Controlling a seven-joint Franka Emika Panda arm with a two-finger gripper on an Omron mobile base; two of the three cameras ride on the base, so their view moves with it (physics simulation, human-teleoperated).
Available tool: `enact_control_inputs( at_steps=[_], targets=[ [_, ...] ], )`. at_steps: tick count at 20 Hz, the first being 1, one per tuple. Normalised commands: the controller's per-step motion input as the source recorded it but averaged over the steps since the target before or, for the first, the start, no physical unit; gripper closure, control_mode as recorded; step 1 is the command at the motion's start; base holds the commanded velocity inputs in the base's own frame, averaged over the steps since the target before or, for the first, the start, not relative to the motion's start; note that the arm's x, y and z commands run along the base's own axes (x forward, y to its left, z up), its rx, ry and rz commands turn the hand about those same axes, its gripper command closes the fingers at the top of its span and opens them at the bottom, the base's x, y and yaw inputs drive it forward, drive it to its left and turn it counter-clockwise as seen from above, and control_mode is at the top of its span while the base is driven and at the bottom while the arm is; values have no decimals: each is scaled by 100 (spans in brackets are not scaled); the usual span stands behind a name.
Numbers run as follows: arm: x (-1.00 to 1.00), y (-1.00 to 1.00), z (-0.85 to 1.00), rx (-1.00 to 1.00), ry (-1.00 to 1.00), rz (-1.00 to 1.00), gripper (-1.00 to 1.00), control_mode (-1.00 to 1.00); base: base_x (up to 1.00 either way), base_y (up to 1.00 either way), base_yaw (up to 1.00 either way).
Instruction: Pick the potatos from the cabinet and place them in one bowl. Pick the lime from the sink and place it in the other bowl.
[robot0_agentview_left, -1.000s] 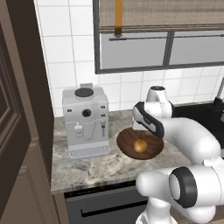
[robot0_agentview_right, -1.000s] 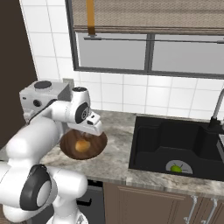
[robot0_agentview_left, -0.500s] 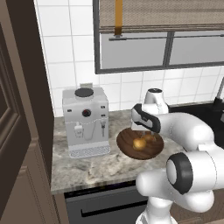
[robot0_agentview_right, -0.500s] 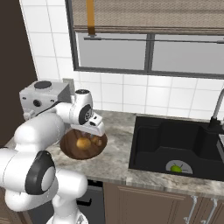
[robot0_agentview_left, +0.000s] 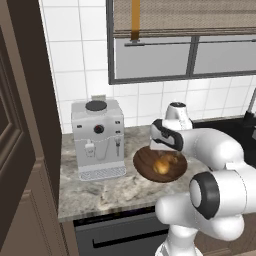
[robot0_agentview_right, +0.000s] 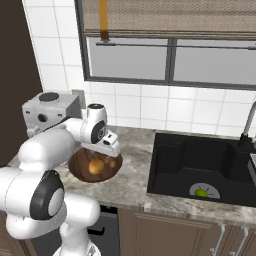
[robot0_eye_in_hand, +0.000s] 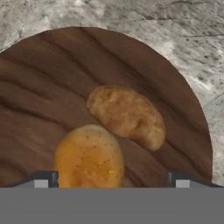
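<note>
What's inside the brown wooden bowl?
Two potatoes lie in the wooden bowl: a browner potato and an orange-gold potato close beside it. The orange-gold one's near end is cut off at the picture's bottom, between the open fingers.

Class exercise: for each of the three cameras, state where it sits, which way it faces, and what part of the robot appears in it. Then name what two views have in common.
Left base view: behind the arm's left, facing the counter; arm at lower right, above the wooden bowl.
Right base view: behind its right, facing the sink holding the lime; arm at lower left.
Hand view: looks down into the bowl at two potatoes; open gripper at the bottom.
Shared: all three show bowl and potatoes.
</note>
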Motion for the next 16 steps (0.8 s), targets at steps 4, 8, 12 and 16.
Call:
enact_control_inputs(
  at_steps=[4, 8, 12, 16],
  targets=[
    [-14, -7, 38, 5, 0, 0, -100, -100, 0, 0, 0],
    [-31, -3, 41, 1, 0, 0, -100, -100, 0, 0, 0],
    [-55, 0, 45, 0, -2, 0, -100, -100, 0, 0, 0],
    [-61, 0, 44, 0, -6, 0, -100, -100, 0, 0, 0]
  ],
)
